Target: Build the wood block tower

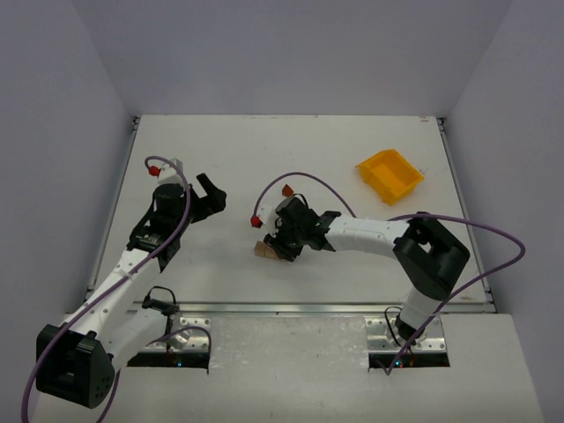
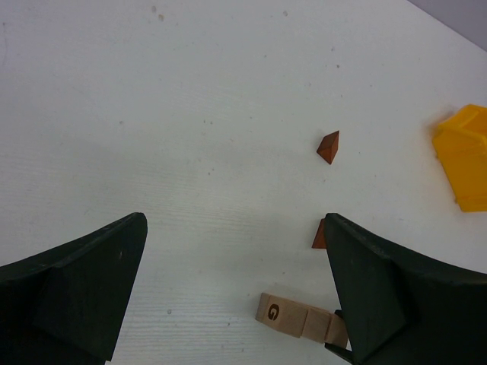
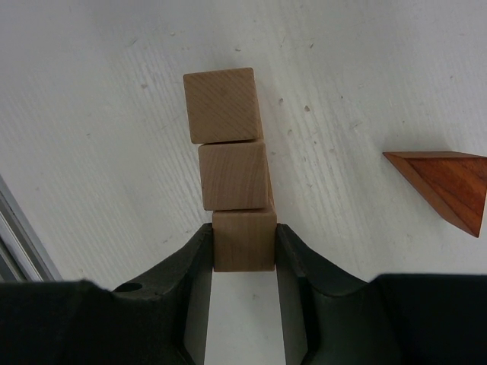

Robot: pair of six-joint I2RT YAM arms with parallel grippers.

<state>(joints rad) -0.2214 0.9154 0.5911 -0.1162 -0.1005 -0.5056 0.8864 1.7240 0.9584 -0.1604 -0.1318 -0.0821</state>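
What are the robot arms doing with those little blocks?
The right gripper is shut on the end block of three tan blocks lined up touching on the table. Two reddish-brown wedges lie loose nearby. The left gripper hangs open over the table, holding nothing. No tower stands yet.

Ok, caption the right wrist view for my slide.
The right gripper clamps the end block of a three-block row, a reddish wedge lying apart to the right.
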